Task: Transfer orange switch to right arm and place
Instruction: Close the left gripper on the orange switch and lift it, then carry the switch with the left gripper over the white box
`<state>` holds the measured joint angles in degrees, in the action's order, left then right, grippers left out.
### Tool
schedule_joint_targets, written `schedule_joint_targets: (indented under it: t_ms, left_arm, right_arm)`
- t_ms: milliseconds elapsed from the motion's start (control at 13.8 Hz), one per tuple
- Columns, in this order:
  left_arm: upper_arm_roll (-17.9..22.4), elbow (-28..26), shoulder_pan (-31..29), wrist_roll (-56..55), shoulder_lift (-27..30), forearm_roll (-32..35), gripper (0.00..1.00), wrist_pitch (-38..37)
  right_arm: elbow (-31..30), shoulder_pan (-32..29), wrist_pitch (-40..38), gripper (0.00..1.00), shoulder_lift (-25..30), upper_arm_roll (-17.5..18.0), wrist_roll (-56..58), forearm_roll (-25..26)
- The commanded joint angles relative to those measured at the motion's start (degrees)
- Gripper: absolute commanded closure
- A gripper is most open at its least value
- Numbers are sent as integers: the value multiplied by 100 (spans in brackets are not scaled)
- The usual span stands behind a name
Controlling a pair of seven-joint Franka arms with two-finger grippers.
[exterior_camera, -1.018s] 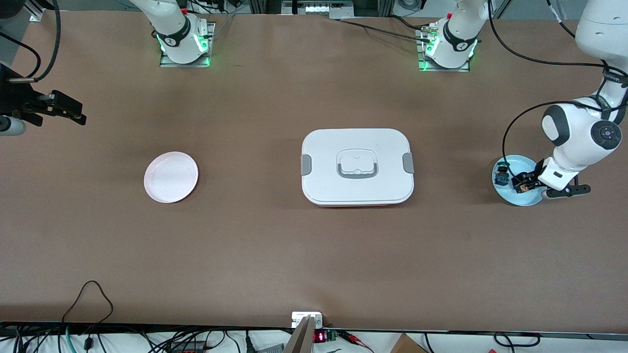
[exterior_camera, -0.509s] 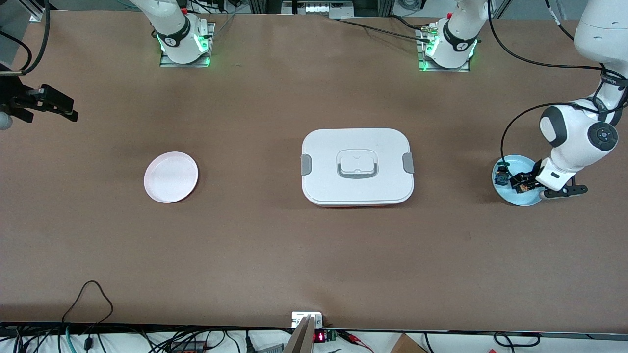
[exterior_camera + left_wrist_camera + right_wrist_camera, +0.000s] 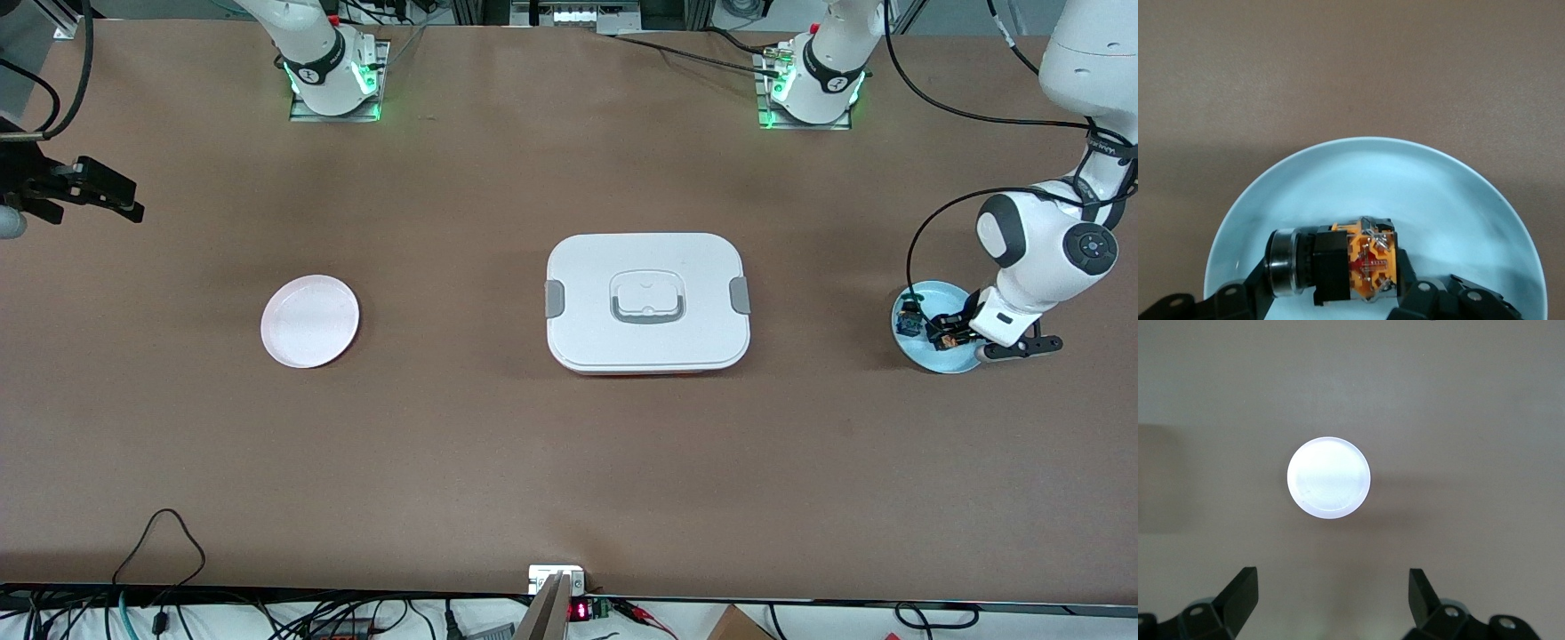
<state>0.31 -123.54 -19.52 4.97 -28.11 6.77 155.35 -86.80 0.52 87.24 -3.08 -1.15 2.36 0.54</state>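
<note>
On the brown worktop (image 3: 498, 444), a closed white lidded box (image 3: 647, 302) sits mid-table, with a pale pink plate (image 3: 310, 321) toward the right arm's end. At the left arm's end, the left gripper (image 3: 944, 334) is down in a light blue plate (image 3: 951, 361) at the orange switch (image 3: 949, 339), beside a blue-faced part (image 3: 908, 318). The right gripper (image 3: 107, 191) hangs over the worktop's right-arm end

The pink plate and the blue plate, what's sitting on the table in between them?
In the front view, a white lidded box sits between the pink plate and the blue plate. The rest of that stretch is bare brown table.
</note>
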Motion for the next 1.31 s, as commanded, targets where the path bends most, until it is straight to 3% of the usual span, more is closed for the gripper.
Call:
schedule_joint_targets:
  t_ms: [0,218,364,873,1018,1236]
  left_arm:
    - [-74,58,-88,39,16,105,67,13]
    - [-92,67,-53,39,235,105,67,-100]
    - [-162,233,-9,39,481,114,67,-677]
    - [-1259,2533,-17,-13,544,-184,78,-5193]
    - [-1602,3079,18,22,526,-421,79,-6047]
    - [-2261,3494,105,-83,508,-782,91,-6954]
  right_arm:
    - [75,-60,-84,0,-52,53,10,43]
    - [75,-60,-84,0,-44,45,10,43]
    - [84,-60,-84,0,-44,45,10,34]
    - [75,-60,-102,0,-52,18,27,34]
    - [75,-60,-93,0,-52,18,27,34]
    - [75,-60,-67,0,-52,18,18,34]
